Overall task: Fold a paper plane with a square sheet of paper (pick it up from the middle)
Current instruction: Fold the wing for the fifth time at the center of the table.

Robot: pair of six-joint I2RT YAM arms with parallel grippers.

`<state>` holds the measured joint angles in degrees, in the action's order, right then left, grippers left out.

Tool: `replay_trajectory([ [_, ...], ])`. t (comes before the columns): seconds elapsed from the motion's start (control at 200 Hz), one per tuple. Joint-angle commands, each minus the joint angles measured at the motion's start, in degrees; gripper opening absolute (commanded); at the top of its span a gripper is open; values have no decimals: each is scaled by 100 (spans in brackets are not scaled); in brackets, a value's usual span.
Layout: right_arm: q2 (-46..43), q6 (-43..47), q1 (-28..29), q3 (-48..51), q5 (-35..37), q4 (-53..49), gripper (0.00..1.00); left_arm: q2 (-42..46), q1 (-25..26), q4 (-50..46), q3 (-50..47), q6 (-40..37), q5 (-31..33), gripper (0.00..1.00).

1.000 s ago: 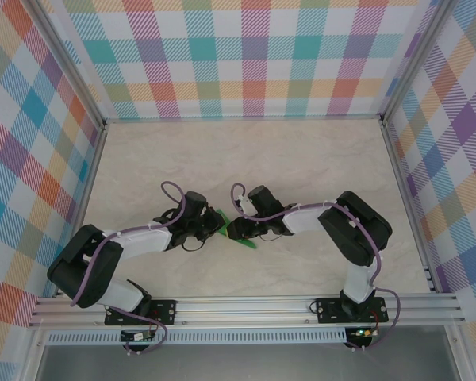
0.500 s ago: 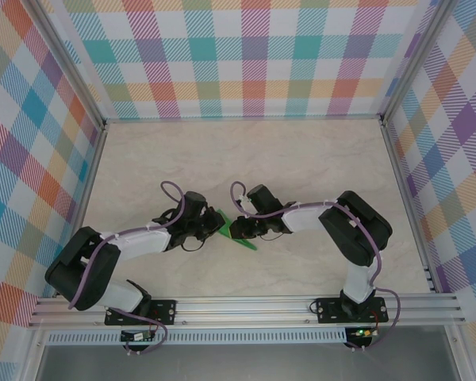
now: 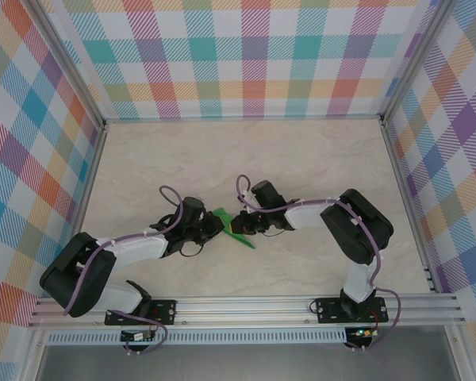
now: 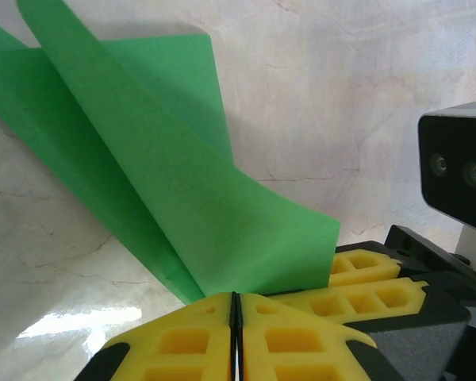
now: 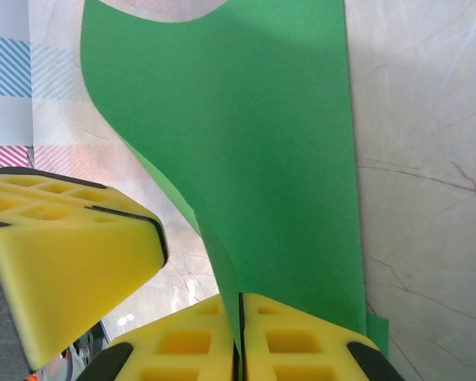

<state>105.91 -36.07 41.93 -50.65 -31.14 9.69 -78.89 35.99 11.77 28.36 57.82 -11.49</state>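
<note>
The square sheet of paper (image 3: 232,224), bright green and already creased into overlapping layers, sits lifted just off the bench (image 3: 317,159), in the middle of its near half, between the two arms' tips. In the left wrist view it fans up and away from the grip as two sloping panels (image 4: 182,198) that meet in a crease. In the right wrist view one broad panel (image 5: 246,151) rises with a curl at its far edge.

I judge it very light, thin and limp. It bends under its own weight, will crumple or tear if the two grips pull apart, and is smooth enough to slip from a loose pinch. The soft yellow pads (image 4: 182,341) should hold it without marking it. The best hold looks to be on the folded edge or along the centre crease, where doubled layers are stiffer, not on a free single corner.

The left claw (image 3: 214,226) is pinched fully together on the sheet's lower edge, its pads meeting with the paper coming out of the seam. The right claw (image 3: 240,225) is likewise closed tight on the paper, the edge caught between its pads (image 5: 301,349). The two claws stand just beside each other, nearly touching.
</note>
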Motion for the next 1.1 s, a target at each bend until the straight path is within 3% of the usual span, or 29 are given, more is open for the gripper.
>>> replay_trajectory([
  [0.0, 180, -50, -27, -165, -211, -80, 9, -154, 66, 247, 115, -11, -12, 10],
  [0.595, 458, 23, -27, -347, -173, -530, 7, -584, 84, 234, 99, -140, 125, 8],
  [1.095, 466, 56, -29, -414, -204, -679, 12, -715, 84, 42, 205, -270, 252, 7],
])
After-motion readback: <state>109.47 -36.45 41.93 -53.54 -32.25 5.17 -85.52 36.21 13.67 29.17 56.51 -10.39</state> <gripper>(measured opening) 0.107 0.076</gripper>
